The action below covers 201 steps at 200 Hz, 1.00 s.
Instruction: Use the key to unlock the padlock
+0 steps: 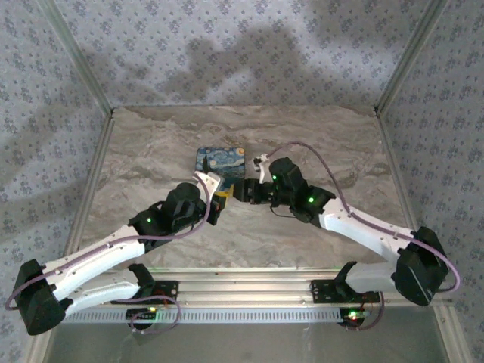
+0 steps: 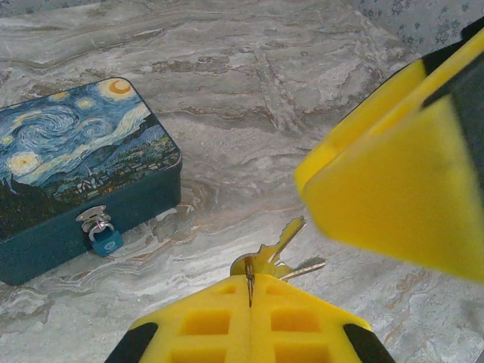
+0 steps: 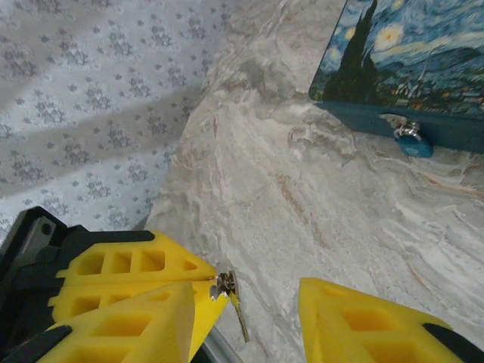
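A small light-blue padlock [image 2: 106, 242] hangs on the latch of a dark-blue tin box [image 2: 72, 151] with a swirl print. My left gripper [image 2: 249, 283] is shut on the ring of a brass key bunch [image 2: 283, 242], and the key blades stick out past its yellow fingertips. In the right wrist view the padlock [image 3: 414, 144] is at the upper right and a key [image 3: 236, 306] hangs from the left gripper's fingers [image 3: 128, 261]. My right gripper [image 3: 248, 296] is open, its jaws wide apart on either side of that key without touching it. From above, the left gripper [image 1: 219, 198] and right gripper [image 1: 243, 190] meet just in front of the box [image 1: 220, 161].
The marble-patterned table [image 1: 302, 136] has patterned walls on three sides. A metal rail [image 1: 249, 291] runs along the near edge by the arm bases. Bare tabletop lies to the left and right of the box.
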Available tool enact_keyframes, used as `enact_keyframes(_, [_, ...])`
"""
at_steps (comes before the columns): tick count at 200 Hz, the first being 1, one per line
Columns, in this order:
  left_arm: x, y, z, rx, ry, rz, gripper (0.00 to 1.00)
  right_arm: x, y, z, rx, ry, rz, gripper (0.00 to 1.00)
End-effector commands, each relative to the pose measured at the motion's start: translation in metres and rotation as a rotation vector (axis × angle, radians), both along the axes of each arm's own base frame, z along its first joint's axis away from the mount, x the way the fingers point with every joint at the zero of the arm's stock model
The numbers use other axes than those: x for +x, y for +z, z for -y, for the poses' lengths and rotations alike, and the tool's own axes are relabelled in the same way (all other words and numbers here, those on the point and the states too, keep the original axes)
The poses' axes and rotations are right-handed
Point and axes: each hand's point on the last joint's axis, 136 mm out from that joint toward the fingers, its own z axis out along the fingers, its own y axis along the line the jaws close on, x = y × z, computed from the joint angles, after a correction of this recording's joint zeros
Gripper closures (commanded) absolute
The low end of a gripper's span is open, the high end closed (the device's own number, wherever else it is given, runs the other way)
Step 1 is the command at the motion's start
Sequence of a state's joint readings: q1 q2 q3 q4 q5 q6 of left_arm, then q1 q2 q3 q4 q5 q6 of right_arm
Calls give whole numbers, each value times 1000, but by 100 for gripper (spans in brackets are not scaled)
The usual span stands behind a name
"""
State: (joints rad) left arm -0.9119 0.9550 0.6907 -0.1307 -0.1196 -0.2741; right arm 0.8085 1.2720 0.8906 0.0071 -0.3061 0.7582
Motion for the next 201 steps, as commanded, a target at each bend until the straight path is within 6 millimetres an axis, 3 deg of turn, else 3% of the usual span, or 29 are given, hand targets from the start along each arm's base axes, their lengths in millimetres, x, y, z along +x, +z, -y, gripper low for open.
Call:
enact_keyframes(1, [-3,10,2,-37,-9,11,100,-2,12,-12,15,50,34,61])
enact_keyframes(46, [-5,6,1,-32,-15,5,100,2,5,-12,-1,42,27,68])
enact_keyframes(122, [-5,5,3,-28,-25,2,100,5,6,-19,-2,64,21,68])
enact_keyframes(181, [-6,3,2,-15,-24,-4,100,6,3,-18,-15,72,20,100])
enact_keyframes(201, [-4,-2,1,-2,-12,-16,100,5,-2,-15,-39,76,18,100])
